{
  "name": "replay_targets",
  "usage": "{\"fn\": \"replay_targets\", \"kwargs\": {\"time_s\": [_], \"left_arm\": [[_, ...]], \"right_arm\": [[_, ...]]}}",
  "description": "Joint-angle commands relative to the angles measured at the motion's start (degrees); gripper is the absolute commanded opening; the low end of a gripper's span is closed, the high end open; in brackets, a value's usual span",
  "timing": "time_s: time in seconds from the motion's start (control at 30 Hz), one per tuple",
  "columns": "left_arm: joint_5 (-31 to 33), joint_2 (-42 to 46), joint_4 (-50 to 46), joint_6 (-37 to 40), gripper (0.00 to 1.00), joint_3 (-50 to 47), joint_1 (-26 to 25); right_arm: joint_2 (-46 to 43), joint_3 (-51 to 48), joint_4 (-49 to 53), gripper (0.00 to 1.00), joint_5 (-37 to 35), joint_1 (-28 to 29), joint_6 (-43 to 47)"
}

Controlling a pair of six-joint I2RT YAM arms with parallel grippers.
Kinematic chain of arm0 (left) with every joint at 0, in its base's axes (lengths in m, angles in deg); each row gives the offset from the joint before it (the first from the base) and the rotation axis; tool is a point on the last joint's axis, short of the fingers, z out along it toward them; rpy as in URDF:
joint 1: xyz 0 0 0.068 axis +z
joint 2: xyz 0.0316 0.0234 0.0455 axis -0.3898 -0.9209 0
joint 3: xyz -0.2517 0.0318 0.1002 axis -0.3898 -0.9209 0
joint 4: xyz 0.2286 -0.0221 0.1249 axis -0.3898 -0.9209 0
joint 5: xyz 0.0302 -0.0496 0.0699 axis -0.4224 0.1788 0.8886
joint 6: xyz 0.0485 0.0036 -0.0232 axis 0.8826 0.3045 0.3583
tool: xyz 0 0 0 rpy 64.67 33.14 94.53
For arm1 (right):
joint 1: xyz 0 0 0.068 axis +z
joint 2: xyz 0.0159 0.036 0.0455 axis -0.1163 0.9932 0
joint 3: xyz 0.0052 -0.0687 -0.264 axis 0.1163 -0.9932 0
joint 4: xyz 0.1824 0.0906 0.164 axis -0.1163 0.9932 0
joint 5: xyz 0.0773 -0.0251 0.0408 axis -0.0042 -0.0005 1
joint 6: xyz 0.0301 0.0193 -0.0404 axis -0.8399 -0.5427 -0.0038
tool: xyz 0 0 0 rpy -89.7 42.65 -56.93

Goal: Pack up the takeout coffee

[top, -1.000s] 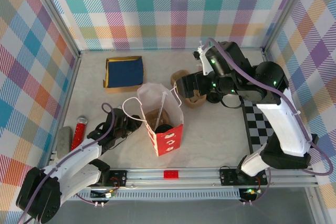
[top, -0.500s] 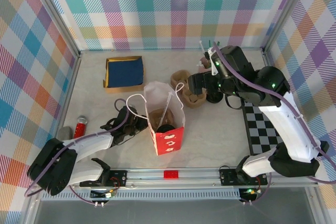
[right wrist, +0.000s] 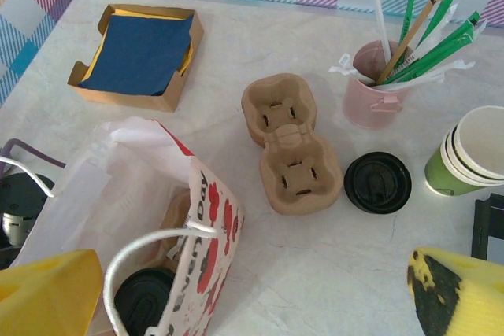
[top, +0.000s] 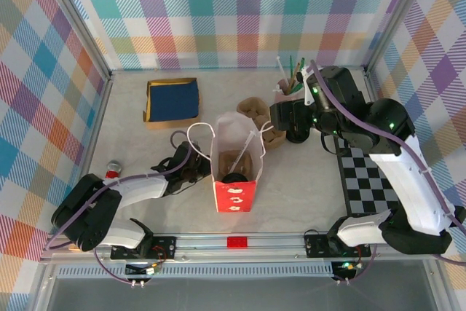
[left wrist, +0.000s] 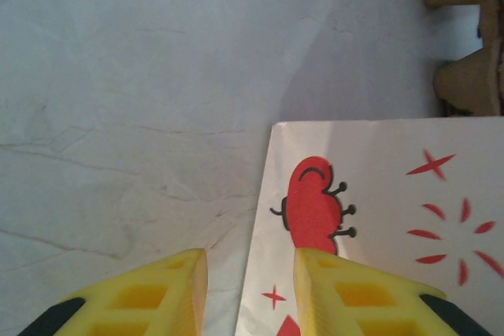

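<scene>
Three plaid walls [top: 240,12], pale marbled table [top: 295,191], checkered mat [top: 362,180]

"Day" on the red bag [right wrist: 211,230]

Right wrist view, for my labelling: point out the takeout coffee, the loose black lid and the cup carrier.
takeout coffee [right wrist: 151,300], right wrist view, on its round black lid.
loose black lid [right wrist: 378,182], right wrist view, on its centre.
cup carrier [right wrist: 290,141], right wrist view, on the ridge between wells.
</scene>
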Motion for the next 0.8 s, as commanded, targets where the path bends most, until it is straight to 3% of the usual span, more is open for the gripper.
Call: {"fn": "replay_targets", "kwargs": {"time_s": [0.0, 0.4, 0.77], "left_arm": [[2.83, 2.44, -4.37, 2.61, 0.35, 4.37, -0.01], [3.09, 7.91, -21.90, 11.74, 0.42, 15.05, 11.43], [3.02, -0.99, -32.97, 20.44, 0.48, 36.23, 18.47]], "right_arm": [[-0.64, 0.14, -0.60, 0.99, 0.82, -0.23, 0.77], [-3.67, -3.24, -0.94, 0.99, -1.80, -0.71, 2.98], [-4.72, -8.48, -1.60, 0.99, 1.40, -6.81, 3.27]]}}
